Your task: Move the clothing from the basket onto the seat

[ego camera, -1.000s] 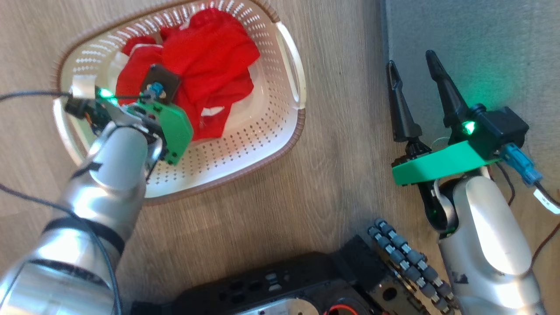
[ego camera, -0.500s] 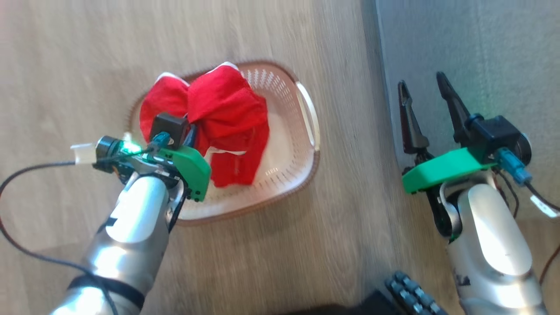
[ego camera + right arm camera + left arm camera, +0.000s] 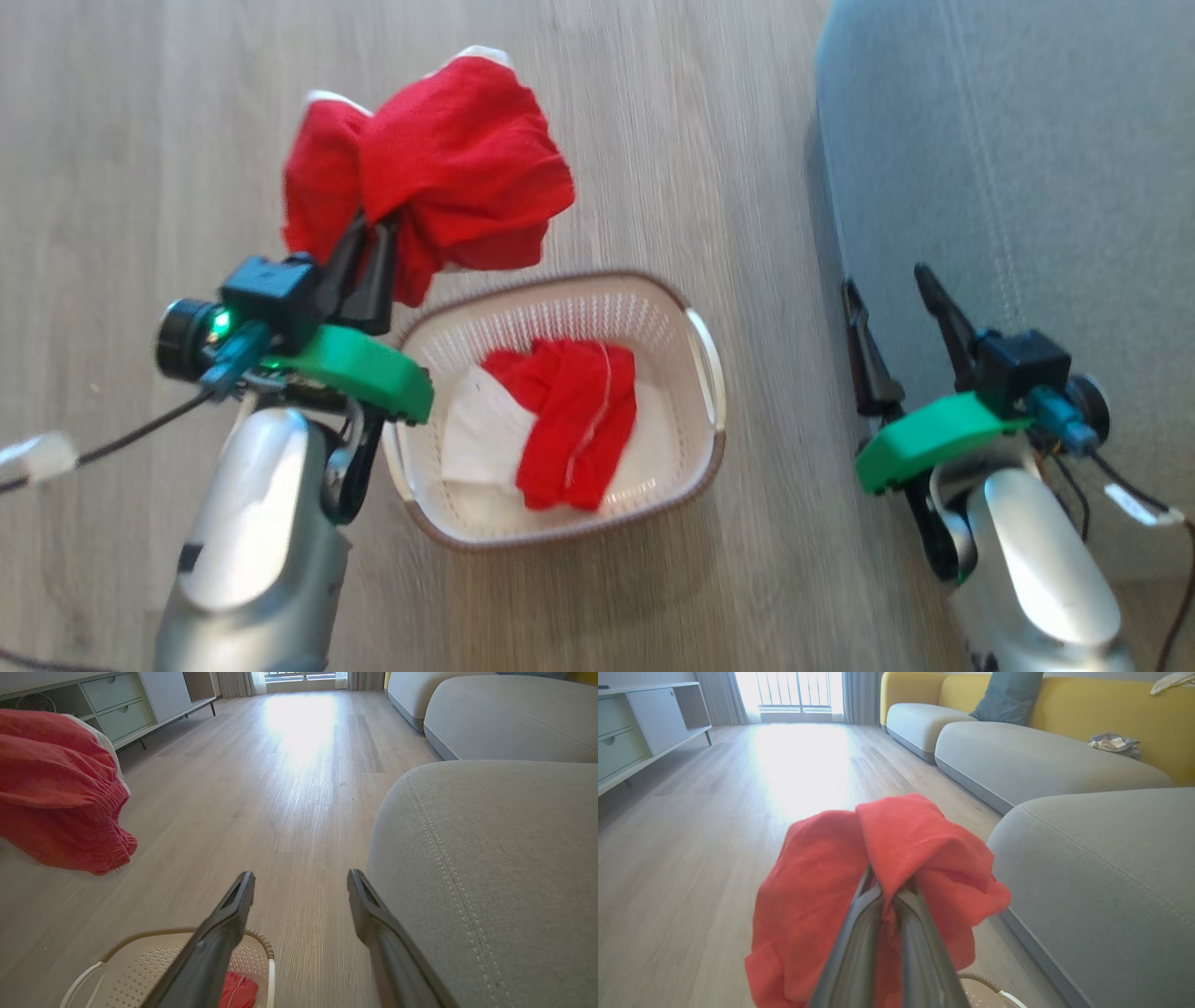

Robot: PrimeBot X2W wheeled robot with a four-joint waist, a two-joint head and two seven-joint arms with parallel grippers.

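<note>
**Asker:** What is nearest the robot?

**Describer:** Two silver arms rise from the bottom of the head view. The left gripper (image 3: 369, 238) is clamped tight on a bright red soft fabric garment (image 3: 448, 177). It pinches a fold near the middle, so the loose cloth bunches and droops around the dark fingers. The right gripper (image 3: 885, 280) is spread wide and holds nothing. It sits just beside the seat's edge, probably parked out of the way.

**Asker:** And the basket?

**Describer:** Between the arms, on the pale wood-plank floor (image 3: 140, 140), rests a small cream-white perforated plastic basket with a brown woven-look rim (image 3: 560, 278). A second red garment with a white panel (image 3: 569, 420) lies crumpled on its bottom.

**Asker:** Where does the lifted piece hang?

**Describer:** It hangs in the air beyond the basket's far left corner, touching only the fingers. It looks high enough to clear both the rim and the cushion edge.

**Asker:** And the goal?

**Describer:** A large grey fabric-upholstered cushion seat with a pale stitched seam (image 3: 1027, 140) lies on the robot's right. Neither garment is on it yet, so the carry likely has to cross rightward over the basket. Farther off, more grey cushions meet a yellow sofa back (image 3: 1111, 714), and a low grey-green cabinet (image 3: 644, 723) stands across the room.
</note>
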